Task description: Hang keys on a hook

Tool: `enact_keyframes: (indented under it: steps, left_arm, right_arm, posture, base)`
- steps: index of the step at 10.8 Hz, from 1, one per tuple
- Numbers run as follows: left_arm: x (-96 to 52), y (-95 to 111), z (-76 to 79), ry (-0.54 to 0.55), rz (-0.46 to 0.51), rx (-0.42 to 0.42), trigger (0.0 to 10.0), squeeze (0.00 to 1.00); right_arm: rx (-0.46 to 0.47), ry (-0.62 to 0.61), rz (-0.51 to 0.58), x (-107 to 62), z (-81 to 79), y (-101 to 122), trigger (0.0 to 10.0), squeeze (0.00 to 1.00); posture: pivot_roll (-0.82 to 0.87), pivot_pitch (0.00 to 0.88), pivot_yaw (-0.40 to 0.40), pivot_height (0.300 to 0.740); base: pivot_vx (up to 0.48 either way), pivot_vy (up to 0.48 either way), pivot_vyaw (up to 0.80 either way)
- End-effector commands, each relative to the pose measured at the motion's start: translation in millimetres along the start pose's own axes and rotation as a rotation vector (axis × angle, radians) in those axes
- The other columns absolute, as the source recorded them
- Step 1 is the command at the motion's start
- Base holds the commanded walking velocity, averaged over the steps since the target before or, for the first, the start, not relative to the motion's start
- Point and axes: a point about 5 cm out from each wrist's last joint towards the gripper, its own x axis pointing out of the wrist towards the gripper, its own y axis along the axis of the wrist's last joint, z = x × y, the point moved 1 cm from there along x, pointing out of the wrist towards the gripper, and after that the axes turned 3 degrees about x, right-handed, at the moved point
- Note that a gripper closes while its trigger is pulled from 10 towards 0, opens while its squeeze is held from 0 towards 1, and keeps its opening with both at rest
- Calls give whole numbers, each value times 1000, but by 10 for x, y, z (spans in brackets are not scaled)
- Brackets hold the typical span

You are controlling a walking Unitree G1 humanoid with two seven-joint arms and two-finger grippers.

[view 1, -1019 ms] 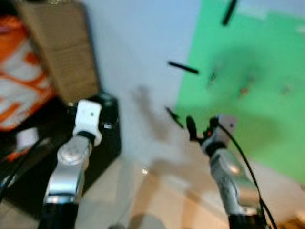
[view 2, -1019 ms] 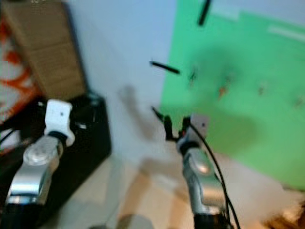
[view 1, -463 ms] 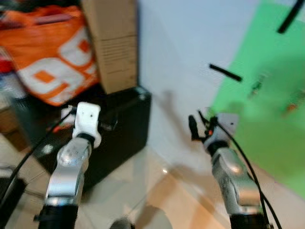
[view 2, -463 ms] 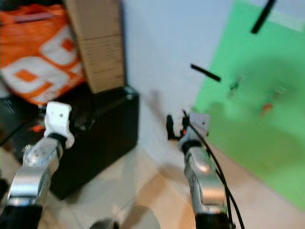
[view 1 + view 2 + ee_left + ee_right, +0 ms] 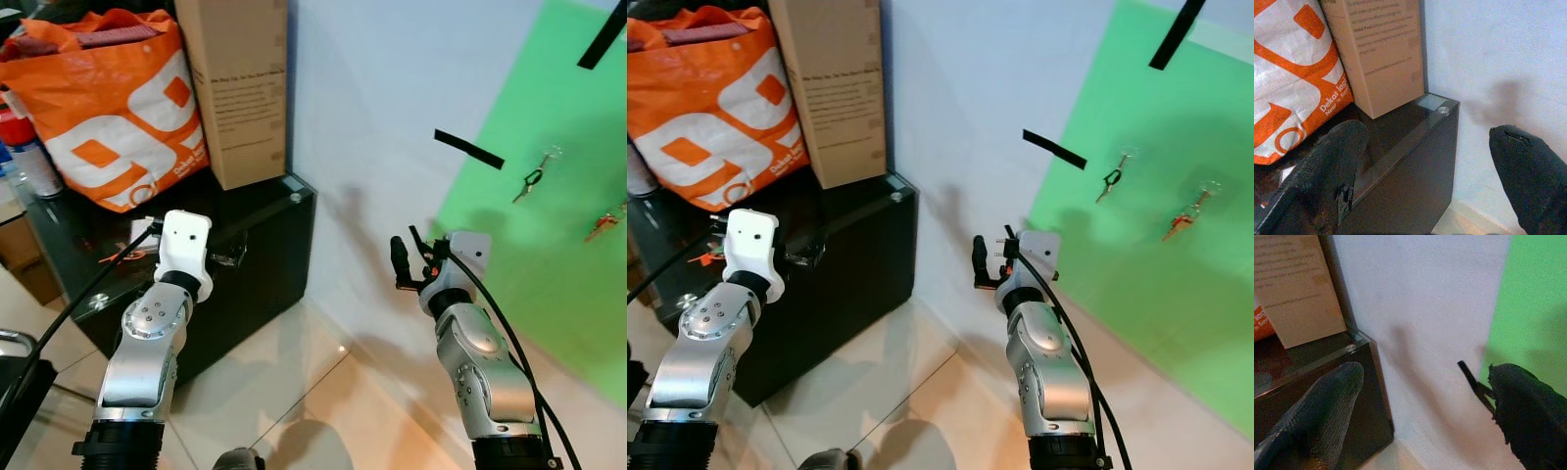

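Observation:
Two sets of keys hang on the green panel [image 5: 568, 255]: a dark-looped set [image 5: 530, 178] and a reddish set [image 5: 602, 225] further right. Small clear hooks seem to bear them. My right gripper [image 5: 407, 258] is raised before the white wall, left of and below the keys. It is open, with nothing between its fingers [image 5: 1317, 416]. My left gripper [image 5: 1425, 166] is open too and holds nothing. It points at the black cabinet [image 5: 260, 250], with the left wrist [image 5: 184, 247] just in front of it.
A tall cardboard box [image 5: 240, 88] and an orange bag [image 5: 108, 117] stand on the cabinet at the left. Black tape strips [image 5: 468, 149] mark the wall. Beige tiled floor [image 5: 323, 392] lies between the arms.
The camera has swung left, so the cabinet, box and bag came into view and the green panel slid right. The blur has cleared. Both arms keep their pose.

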Motion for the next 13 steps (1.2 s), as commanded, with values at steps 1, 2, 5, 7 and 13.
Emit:
enact_keyframes:
  steps: [1, 2, 5, 7, 13]
  left_arm:
    - [8, 87, -1, 1, 32, 8, 10000, 0]
    - [-1, 80, -6, 3, 31, 8, 10000, 0]
    - [-23, 66, -22, 11, 34, -16, 10000, 0]
    - [-4, 71, -28, 13, 32, -26, 10000, 0]
    - [4, 99, -5, -7, 45, -39, 10000, 0]
  right_arm:
    - [-15, -2, 5, 27, -3, 30, 10000, 1000]
    - [-51, 24, 14, 34, -32, 47, 10000, 1000]
    - [-35, 2, 17, 40, 11, 47, 10000, 1000]
    - [-57, -14, 39, 42, 36, 72, 10000, 1000]
    - [-69, -12, 77, 45, 39, 148, 10000, 1000]
  posture:
    - [-3, 0, -75, 740]
    - [-1, 0, -76, 740]
    - [2, 0, -79, 740]
    - [3, 0, -80, 740]
    - [0, 0, -76, 740]
  base:
    - [0, 0, 0]
    - [0, 0, 0]
    - [0, 0, 179]
    - [0, 0, 800]
    - [188, 0, 733]
